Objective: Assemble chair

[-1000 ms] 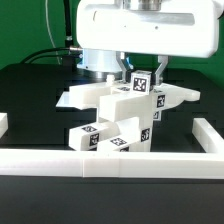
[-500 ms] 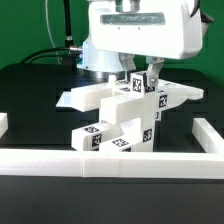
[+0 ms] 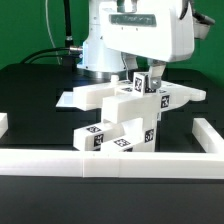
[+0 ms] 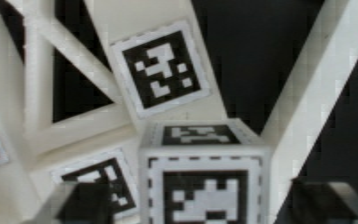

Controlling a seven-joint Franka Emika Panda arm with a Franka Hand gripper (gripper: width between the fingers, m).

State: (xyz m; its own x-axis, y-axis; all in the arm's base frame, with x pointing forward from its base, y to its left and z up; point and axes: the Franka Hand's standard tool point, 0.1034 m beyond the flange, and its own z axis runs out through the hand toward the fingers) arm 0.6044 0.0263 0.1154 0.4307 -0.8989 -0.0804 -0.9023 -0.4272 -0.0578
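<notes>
The partly built chair [image 3: 115, 112] is seen on the black table [image 3: 30, 95], just behind the low white border wall [image 3: 50, 163] that fences the table's edge, about midway along that wall. It is made up of stacked white blocks, with a flat winged piece [image 3: 90, 97] spread across the upper part. Black-and-white tags are borne on several faces. A tagged block [image 3: 141, 85] is stood upright at the top of the stack, and the gripper [image 3: 146, 76] is set over it — one finger to either side. In the wrist view the same block [image 4: 202, 165] is shown close up, with white braces [image 4: 51, 70] behind it and a dark fingertip [image 4: 345, 203] beside it. The jaws are not pressed on the block but held just clear of it.
</notes>
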